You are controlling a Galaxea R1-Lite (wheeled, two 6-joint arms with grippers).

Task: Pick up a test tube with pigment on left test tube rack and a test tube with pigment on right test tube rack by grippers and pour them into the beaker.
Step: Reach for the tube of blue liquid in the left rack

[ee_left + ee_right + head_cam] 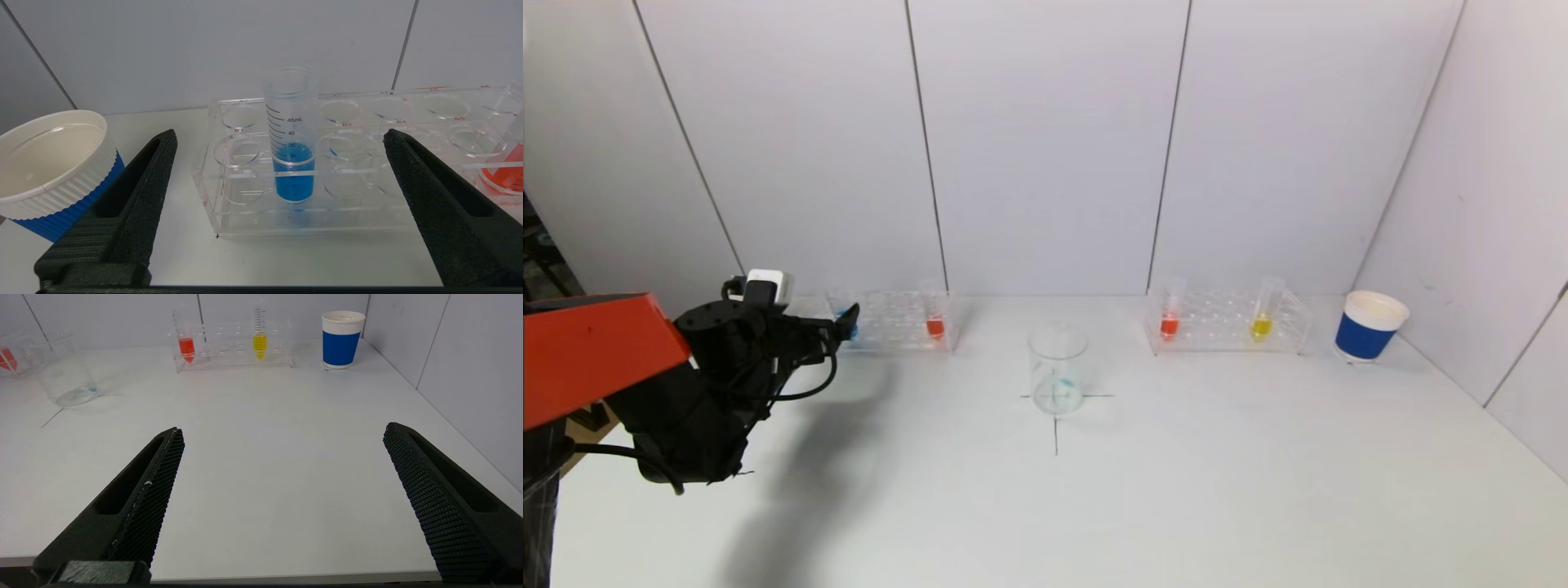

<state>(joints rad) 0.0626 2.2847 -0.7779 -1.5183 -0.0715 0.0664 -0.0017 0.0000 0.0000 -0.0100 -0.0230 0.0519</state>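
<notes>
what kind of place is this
Likely a mock chemistry bench for robot trials: clear test tube racks holding coloured tubes, a glass beaker on a marked cross, plain white partition walls.

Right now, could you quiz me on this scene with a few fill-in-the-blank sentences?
1. The left gripper, jaws open, faces a tube of ____ liquid.
2. The right rack holds an orange tube and a ____ one.
3. The beaker stands ____ the two racks.

Missing words: blue; yellow; between
</notes>
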